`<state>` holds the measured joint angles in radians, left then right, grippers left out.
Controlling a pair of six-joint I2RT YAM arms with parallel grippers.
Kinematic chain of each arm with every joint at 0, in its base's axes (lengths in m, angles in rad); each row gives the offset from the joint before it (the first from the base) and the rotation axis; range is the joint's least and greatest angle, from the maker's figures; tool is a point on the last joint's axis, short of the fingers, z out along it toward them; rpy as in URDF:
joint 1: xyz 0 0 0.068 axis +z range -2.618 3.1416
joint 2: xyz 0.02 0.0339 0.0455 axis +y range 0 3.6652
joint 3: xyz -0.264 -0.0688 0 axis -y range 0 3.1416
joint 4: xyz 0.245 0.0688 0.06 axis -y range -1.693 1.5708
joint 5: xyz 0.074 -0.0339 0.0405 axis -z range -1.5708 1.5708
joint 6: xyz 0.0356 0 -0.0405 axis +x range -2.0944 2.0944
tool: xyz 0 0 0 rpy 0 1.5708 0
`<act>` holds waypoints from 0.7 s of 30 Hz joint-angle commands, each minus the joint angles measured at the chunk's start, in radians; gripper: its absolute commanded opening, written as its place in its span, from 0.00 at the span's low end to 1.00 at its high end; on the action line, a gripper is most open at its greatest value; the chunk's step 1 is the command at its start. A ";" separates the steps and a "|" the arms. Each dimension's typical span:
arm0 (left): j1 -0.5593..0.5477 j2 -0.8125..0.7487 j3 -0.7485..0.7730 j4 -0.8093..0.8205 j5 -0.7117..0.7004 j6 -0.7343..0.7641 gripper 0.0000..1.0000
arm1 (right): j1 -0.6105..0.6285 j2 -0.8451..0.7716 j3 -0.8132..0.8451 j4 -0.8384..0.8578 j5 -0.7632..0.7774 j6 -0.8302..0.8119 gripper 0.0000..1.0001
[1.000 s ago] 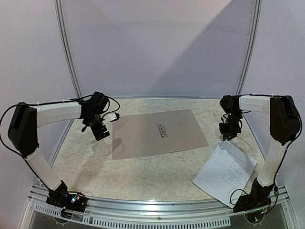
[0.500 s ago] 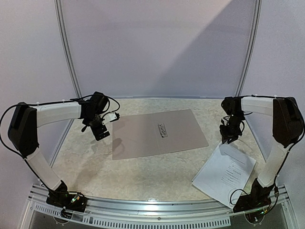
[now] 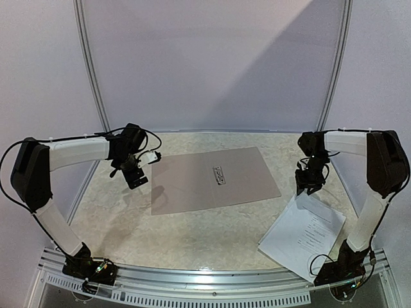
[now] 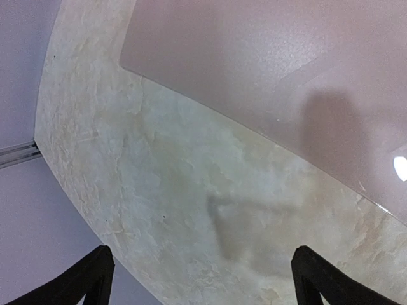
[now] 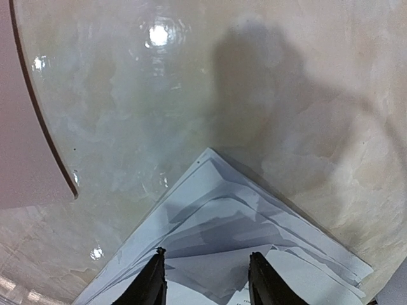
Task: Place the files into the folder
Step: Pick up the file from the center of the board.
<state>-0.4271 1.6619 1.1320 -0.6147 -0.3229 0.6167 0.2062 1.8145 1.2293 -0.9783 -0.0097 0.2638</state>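
Left gripper [image 3: 135, 176] unchanged from 1 second ago: jaws spread wide, empty, hanging over bare table [image 3: 192, 237] just off the folder's left edge. Folder [image 3: 215, 179] lies open and flat mid-table, long axis left to right, clip [image 3: 219, 174] at its centre. Right gripper [image 3: 307, 186] has dropped slightly and its jaws have widened; we see them parted, gripping nothing, above the files' far corner. Files [image 3: 305, 234] sit at near right, apart from the folder, long axis far-right to near-left.

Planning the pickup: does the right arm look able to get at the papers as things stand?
Probably yes: the right tool hangs open over the far corner of the papers, with nothing between them.
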 commanded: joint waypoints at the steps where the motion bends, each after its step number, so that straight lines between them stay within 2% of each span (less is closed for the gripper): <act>1: -0.004 0.007 0.005 -0.002 0.010 -0.003 1.00 | 0.010 -0.026 -0.006 -0.014 0.005 -0.012 0.47; 12: -0.005 0.005 0.006 -0.005 0.011 0.000 1.00 | 0.042 0.017 0.003 -0.009 0.074 -0.045 0.55; 15: -0.004 0.006 0.002 -0.003 0.008 0.000 1.00 | 0.044 0.045 0.000 0.012 0.064 -0.046 0.44; 21: -0.004 -0.001 -0.001 -0.003 0.003 0.002 1.00 | 0.048 0.090 0.014 0.031 0.051 -0.033 0.10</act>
<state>-0.4274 1.6619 1.1320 -0.6151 -0.3237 0.6170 0.2440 1.8694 1.2293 -0.9630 0.0460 0.2245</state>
